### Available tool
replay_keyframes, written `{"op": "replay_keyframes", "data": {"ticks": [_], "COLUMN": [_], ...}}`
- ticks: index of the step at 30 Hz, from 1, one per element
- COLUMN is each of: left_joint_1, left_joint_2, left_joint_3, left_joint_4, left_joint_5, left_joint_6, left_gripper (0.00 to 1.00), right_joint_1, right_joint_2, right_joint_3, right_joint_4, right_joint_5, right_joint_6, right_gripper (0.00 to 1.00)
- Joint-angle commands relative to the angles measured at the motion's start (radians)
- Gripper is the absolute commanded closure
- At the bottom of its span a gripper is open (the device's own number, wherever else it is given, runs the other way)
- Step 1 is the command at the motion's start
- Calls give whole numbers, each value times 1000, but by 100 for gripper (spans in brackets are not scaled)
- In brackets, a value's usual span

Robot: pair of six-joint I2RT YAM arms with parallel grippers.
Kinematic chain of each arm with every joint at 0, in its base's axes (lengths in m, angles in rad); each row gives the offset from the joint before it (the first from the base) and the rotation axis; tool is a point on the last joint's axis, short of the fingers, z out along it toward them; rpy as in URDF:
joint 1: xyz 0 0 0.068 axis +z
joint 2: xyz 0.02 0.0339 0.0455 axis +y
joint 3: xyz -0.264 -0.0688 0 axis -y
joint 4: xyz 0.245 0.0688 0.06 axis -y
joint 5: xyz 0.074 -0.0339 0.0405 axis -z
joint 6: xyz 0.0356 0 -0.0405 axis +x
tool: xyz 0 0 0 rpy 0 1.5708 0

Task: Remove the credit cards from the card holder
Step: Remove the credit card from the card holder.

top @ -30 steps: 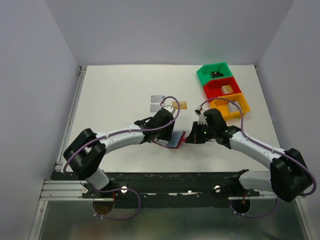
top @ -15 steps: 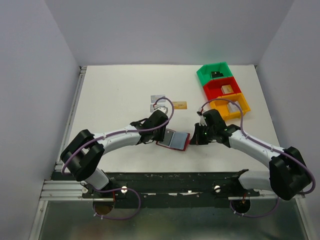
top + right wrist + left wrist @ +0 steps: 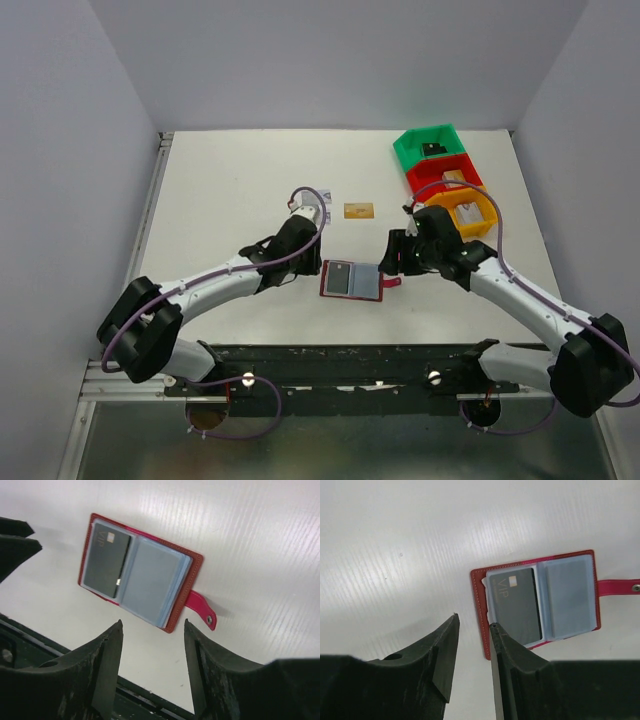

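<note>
Wallet (image 3: 352, 280) open flat on table (image 3: 230, 190), black card (image 3: 515, 605) in one pocket; we see left gripper (image 3: 473, 621) slightly parted, right gripper (image 3: 153, 625) spread, both empty.

Left arm (image 3: 215, 280) reaches forward and inward, elbow bent; left gripper (image 3: 474, 621) angled downward, jaws narrowly parted; right arm (image 3: 520, 295) reaches inward from the opposite side; right gripper (image 3: 153, 625) angled downward, jaws widely parted; grippers face each other, apart.
</note>
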Motion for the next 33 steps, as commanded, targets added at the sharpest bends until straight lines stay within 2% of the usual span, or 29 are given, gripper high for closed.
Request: {"op": "replay_keyframes", "data": {"ticks": [1, 3, 5, 12, 18, 33], "left_joint_1": [28, 31, 33, 39, 51, 51], "left_joint_2": [-46, -28, 9, 98, 149, 212], "left_joint_3": [-51, -51, -30, -28, -39, -30], "left_joint_4": [182, 255, 264, 278, 289, 272], "left_joint_5": [140, 227, 249, 241, 237, 244], "left_joint_6": [4, 14, 6, -25, -48, -60], "left_gripper": [56, 57, 68, 100, 100, 100], "right_joint_1": [5, 5, 6, 5, 6, 6], "right_joint_2": [-31, 0, 53, 215, 320, 492], "right_joint_3": [-17, -43, -60, -86, -75, -48], "right_joint_4": [99, 192, 277, 488, 562, 582], "right_joint_5": [-107, -204, -287, -397, -437, -433], "right_joint_6": [5, 57, 109, 209, 244, 249], "right_gripper": [50, 64, 73, 75, 75, 75]}}
